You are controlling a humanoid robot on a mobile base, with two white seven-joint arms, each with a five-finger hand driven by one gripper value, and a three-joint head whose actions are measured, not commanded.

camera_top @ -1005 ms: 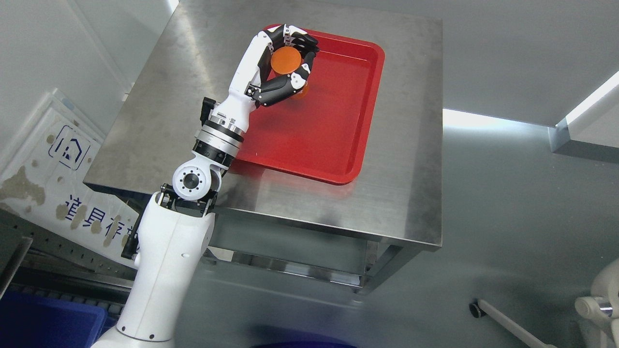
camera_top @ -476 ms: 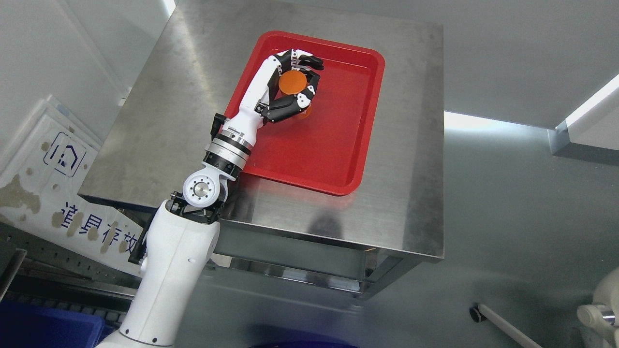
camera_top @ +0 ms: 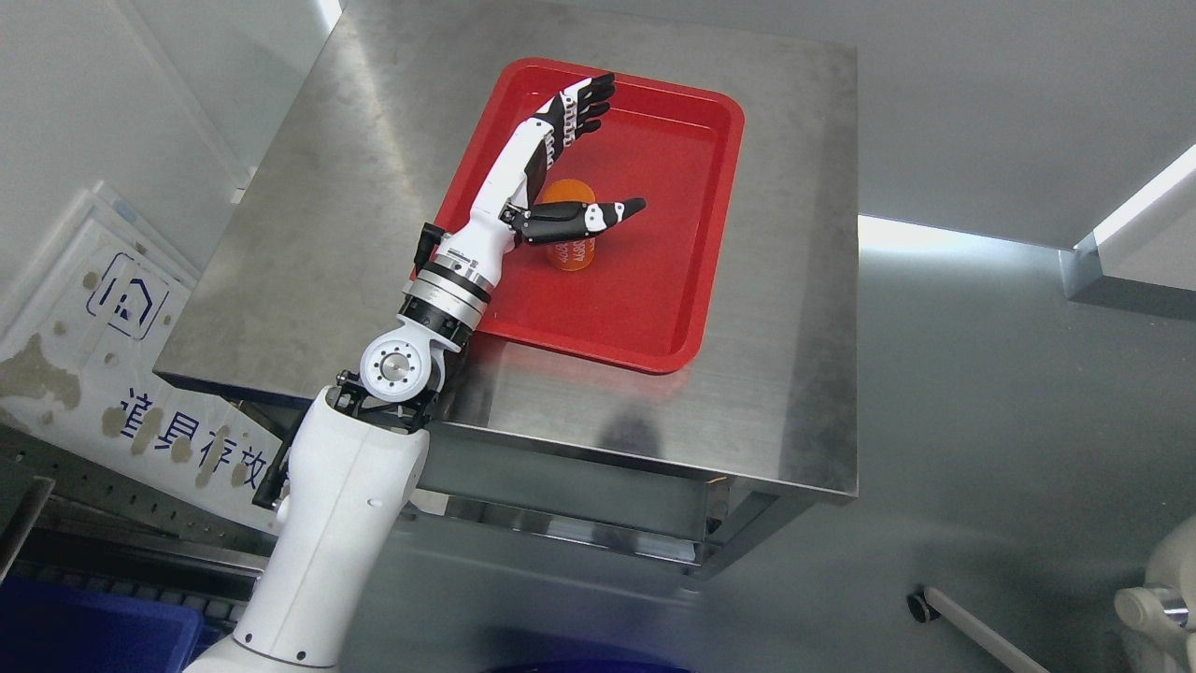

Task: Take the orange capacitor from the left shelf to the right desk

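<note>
In the head view, the left hand (camera_top: 551, 178) reaches in from the lower left on a white arm and sits over the red tray (camera_top: 691, 271). Its fingers (camera_top: 581, 101) are stretched out straight and spread toward the tray's far edge, while the thumb (camera_top: 598, 213) points off to the right, so the hand is opened wide and grips nothing. The orange capacitor (camera_top: 572, 250) stands upright on the floor of the tray, in its left half, in the gap between the thumb and the fingers. The thumb crosses in front of the capacitor's upper part; whether it touches cannot be told. The tray lies on the steel desk (camera_top: 794, 327), toward its far side. At the lower right corner, a white part of the robot (camera_top: 1159, 598) shows at the picture's edge.
</note>
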